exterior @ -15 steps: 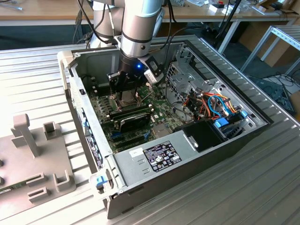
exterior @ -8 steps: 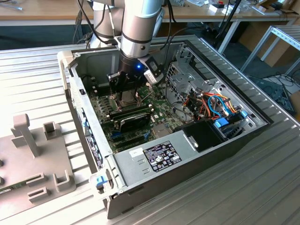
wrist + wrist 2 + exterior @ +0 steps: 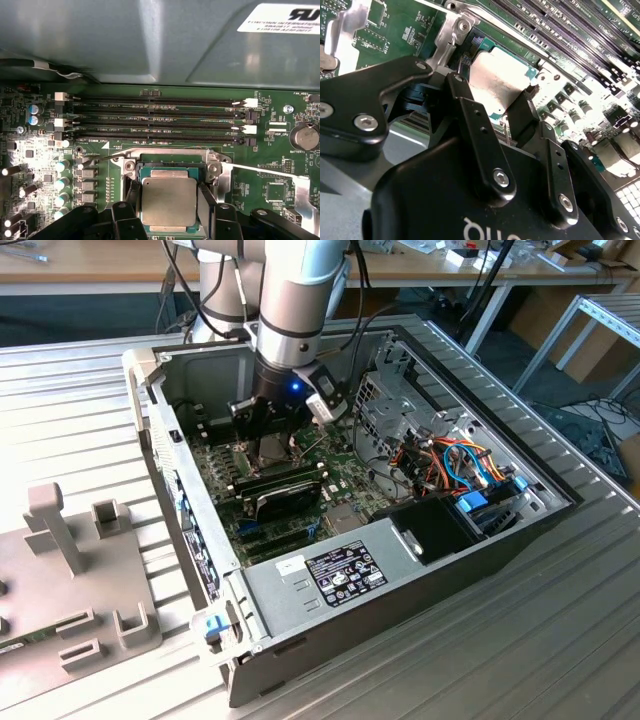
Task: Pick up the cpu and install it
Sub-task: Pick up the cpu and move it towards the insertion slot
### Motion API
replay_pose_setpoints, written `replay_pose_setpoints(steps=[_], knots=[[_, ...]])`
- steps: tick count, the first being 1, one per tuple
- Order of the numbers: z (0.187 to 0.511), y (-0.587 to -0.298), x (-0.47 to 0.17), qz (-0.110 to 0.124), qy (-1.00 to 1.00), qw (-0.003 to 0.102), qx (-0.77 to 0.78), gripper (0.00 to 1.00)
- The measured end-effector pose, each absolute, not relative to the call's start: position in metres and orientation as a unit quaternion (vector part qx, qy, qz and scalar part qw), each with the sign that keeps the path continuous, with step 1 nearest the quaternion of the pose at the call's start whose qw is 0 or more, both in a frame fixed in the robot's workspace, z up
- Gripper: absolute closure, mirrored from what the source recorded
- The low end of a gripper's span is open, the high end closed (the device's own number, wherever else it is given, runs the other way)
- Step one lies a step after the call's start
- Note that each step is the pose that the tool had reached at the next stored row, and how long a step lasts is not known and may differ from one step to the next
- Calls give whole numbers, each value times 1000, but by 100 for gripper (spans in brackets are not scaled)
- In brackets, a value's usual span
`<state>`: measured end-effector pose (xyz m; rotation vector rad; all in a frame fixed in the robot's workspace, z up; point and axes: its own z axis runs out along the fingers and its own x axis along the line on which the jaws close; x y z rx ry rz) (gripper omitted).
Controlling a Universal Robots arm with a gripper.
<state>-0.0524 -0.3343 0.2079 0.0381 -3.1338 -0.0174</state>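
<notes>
cpu (image 3: 169, 201): lies flat, dull silver top up, in the socket area of the motherboard, between the two black fingers; looks level with the board in the second wrist view (image 3: 496, 80); cannot tell whether fully seated or held just above the contacts.
gripper (image 3: 168, 196): clamped on the cpu, one finger (image 3: 132, 197) against one edge, the other against the opposite edge; points straight down into the case in the exterior view (image 3: 270, 445).
arm (image 3: 295, 300): silver-grey, comes down from the upper edge of the exterior view, with a small blue light lit near the wrist.
socket frame (image 3: 170, 152): silver metal, borders the cpu on the side toward the memory slots.
memory slots (image 3: 160, 120): four long black rows, parallel, just beyond the socket frame.
motherboard (image 3: 270, 165): green, flat on the floor of the case.
capacitors (image 3: 62, 182): row of small silver-topped cans beside the socket.
coin battery (image 3: 304, 136): round, silver, near one end of the memory slots.
computer case (image 3: 480, 555): lies on its side, open upward, on the bench.
long black card (image 3: 285, 495): stands on the motherboard, just beside the gripper.
power supply (image 3: 330, 575): grey box with a label, along the near wall of the case.
cables (image 3: 455, 465): orange and blue bundle toward the exterior view's right.
bench (image 3: 520, 660): ribbed grey metal.
grey fixture (image 3: 70, 570): upright posts, at the exterior view's left, close beside the case.
</notes>
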Motion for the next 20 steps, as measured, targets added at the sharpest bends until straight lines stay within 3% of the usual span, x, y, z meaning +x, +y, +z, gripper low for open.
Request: replay_pose_setpoints(steps=[20], knots=[[203,-331,-53,-6,-1000,4,12,45]])
